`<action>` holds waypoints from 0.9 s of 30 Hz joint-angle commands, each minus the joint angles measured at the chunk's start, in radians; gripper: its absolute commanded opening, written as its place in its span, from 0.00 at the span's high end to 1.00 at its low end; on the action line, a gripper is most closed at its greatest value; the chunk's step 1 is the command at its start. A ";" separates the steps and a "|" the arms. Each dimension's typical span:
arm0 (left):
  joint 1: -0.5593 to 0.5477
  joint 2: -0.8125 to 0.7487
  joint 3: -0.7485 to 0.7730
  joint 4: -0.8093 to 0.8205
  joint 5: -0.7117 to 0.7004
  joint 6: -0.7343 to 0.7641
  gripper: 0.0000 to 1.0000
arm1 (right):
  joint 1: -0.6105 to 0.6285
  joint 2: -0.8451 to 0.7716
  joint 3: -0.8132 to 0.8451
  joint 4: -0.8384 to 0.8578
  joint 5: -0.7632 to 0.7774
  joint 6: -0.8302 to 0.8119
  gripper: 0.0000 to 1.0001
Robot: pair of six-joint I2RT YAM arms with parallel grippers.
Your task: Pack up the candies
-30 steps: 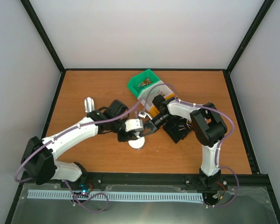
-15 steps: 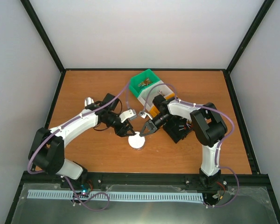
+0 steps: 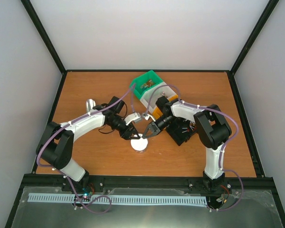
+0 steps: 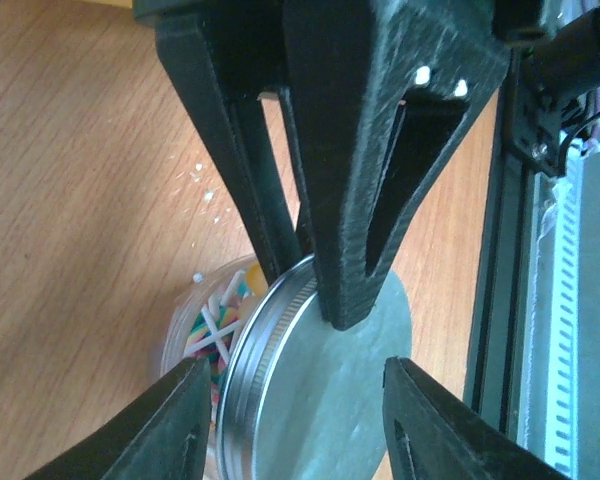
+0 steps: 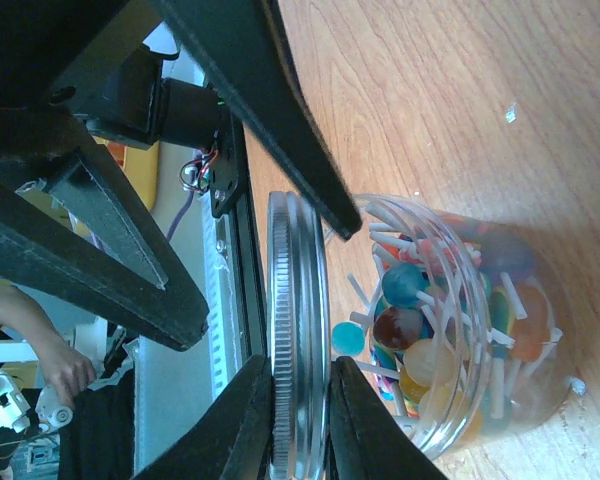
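Wooden counter (image 3: 190,159), viewed from above. Green bin (image 3: 152,75) sits near the middle of the far edge. Left gripper (image 4: 295,375): fingers spread on either side of the metal lid; contact not discernible. Right gripper (image 5: 300,365): pinched on the rim of the metal lid (image 5: 298,290) at the jar's mouth. The jar, mid-counter and nearer the near edge, holds the candies (image 5: 405,325).

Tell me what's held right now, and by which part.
The right gripper pinches the metal lid at its rim, jaws across its thickness. The left gripper stands open.
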 commanded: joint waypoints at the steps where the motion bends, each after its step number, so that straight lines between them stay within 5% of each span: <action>1: 0.004 0.017 0.008 0.044 0.093 -0.002 0.52 | -0.013 0.007 0.018 -0.011 -0.016 -0.019 0.86; 27: 0.039 0.044 -0.023 0.067 0.115 -0.019 0.82 | -0.034 -0.024 0.014 -0.012 -0.016 -0.026 0.78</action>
